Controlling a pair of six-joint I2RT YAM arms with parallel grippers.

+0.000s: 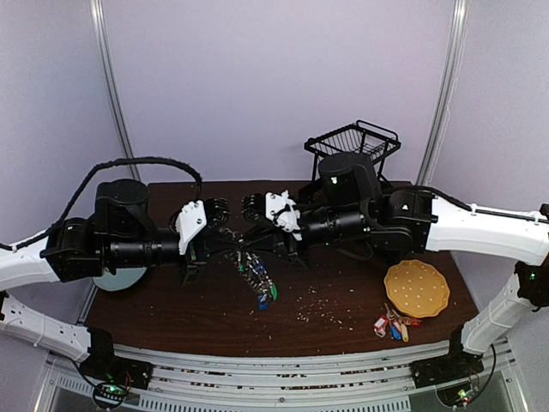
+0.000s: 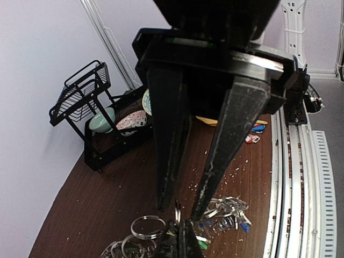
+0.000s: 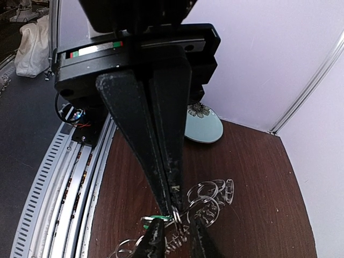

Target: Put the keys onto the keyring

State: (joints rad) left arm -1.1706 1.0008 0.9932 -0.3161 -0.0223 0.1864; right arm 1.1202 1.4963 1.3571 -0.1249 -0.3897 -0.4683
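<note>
Above centre of dark wooden table, large silver keyring strung with green and blue tagged keys is pinched by closed left gripper, tips meeting, with right gripper open, probably so ring is steadied for threading.

A robotics lab test cell: two arms are bolted to a slotted aluminium rail at the near edge of a dark wood-grain table, enclosed by plain lilac wall panels joined with metal strips. Small circuit boards with lit green LEDs and loose cabling sit by the arm bases. Household props stand in for a real setting: a black wire rack, a yellow plate and crumbs scattered across the tabletop.
</note>
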